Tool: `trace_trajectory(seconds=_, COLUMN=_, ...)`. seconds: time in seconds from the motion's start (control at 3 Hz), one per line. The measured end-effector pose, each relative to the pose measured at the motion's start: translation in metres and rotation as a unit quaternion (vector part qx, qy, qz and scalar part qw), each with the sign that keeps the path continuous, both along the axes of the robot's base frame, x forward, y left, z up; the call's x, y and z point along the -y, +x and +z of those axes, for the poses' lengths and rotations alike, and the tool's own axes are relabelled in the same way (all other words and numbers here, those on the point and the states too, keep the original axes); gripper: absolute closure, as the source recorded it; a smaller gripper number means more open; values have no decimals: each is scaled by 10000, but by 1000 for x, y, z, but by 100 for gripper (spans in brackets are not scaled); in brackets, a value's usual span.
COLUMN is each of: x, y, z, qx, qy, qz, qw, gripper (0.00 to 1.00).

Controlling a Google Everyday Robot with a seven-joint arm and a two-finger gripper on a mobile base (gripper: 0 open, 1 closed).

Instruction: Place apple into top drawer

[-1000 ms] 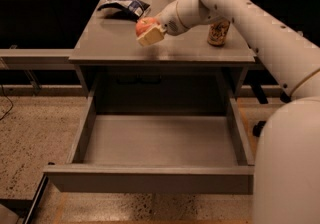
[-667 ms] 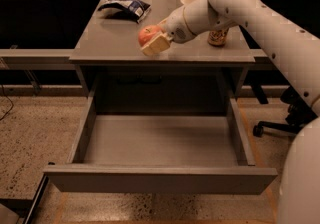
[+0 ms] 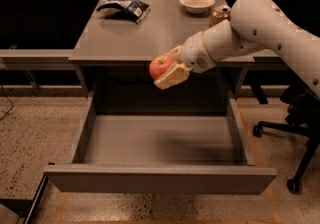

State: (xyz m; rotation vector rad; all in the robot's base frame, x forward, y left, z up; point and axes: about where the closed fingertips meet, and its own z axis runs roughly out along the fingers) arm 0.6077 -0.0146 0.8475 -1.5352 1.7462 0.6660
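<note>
Now the pincer (image 3: pixel 167 69) clamps the apple (image 3: pixel 161 66) between its fingers, just off the counter's (image 3: pixel 150 33) front edge. Both hang above the pulled-out top drawer (image 3: pixel 160 145), near its back.

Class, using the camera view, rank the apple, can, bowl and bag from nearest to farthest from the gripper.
1. apple, held in the gripper's jaws above the drawer.
2. can, right, and bowl, back: too close to call.
3. bag, back left.
</note>
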Motion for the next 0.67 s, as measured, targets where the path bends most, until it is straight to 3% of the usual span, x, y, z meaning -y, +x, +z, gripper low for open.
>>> trace_trajectory(seconds=0.67, x=-6, y=4, z=0, qx=22, qy=-62, qz=-20, qw=10000, gripper=100)
